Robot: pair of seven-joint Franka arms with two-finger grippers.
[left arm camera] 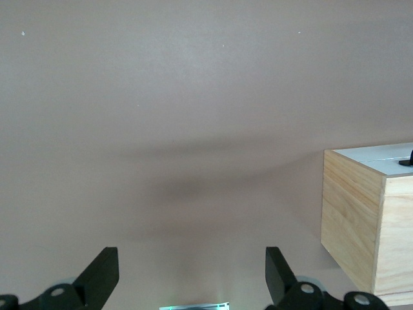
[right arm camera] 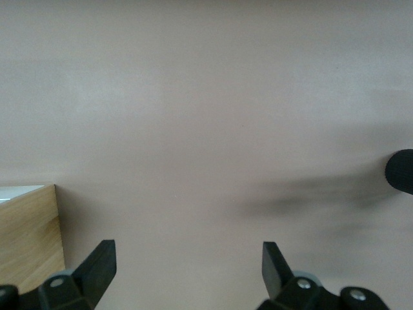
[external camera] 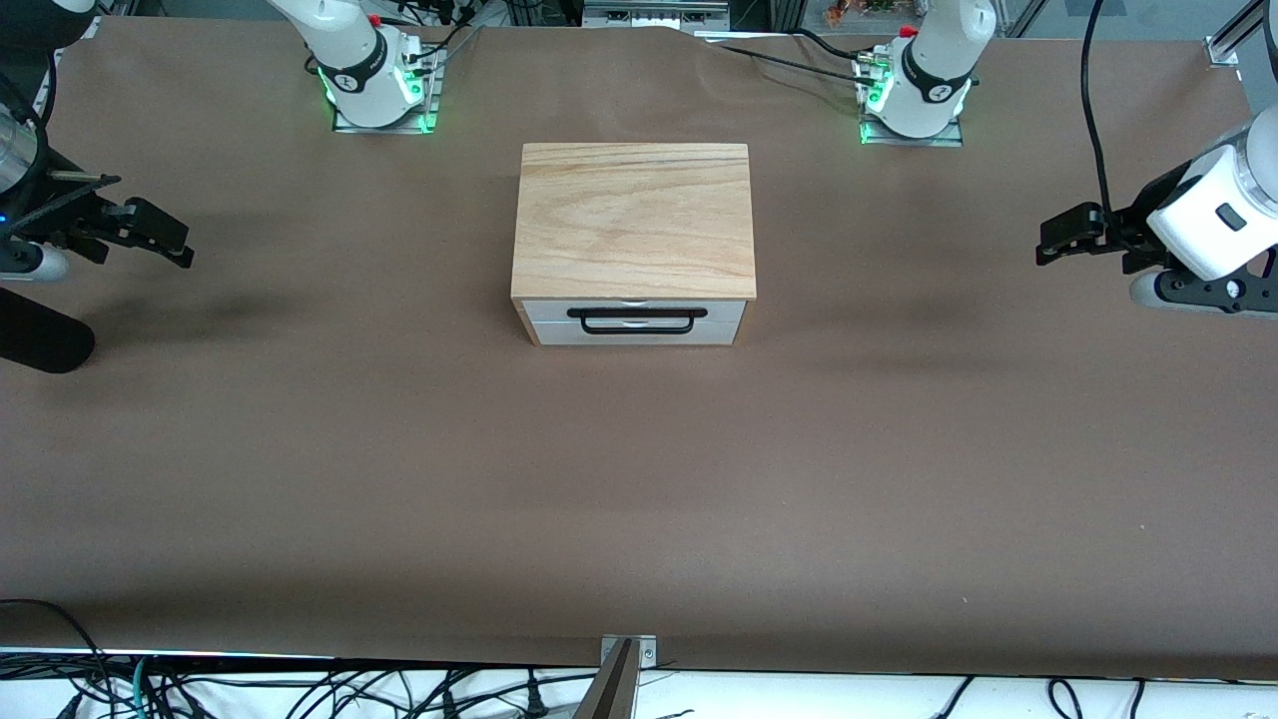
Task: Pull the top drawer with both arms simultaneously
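The top drawer [external camera: 544, 312] is shut in the light-wood cabinet [external camera: 634, 220] at the table's middle. Its white front and long black wire handle [external camera: 636, 314] face the front camera. My left gripper [external camera: 1063, 238] hangs open and empty over bare table toward the left arm's end, well apart from the cabinet. My right gripper [external camera: 160, 235] hangs open and empty over bare table toward the right arm's end. In the left wrist view the open gripper [left arm camera: 192, 271] points at the table, with the cabinet's side [left arm camera: 355, 213] at the edge. The right wrist view shows its open gripper [right arm camera: 188, 268] and a cabinet corner [right arm camera: 29, 232].
The brown table [external camera: 639, 479] spreads wide round the cabinet. The arm bases [external camera: 379, 90] [external camera: 914, 100] stand at the edge farthest from the front camera. A black rounded object [external camera: 40, 345] lies at the right arm's end, also seen in the right wrist view [right arm camera: 400, 171].
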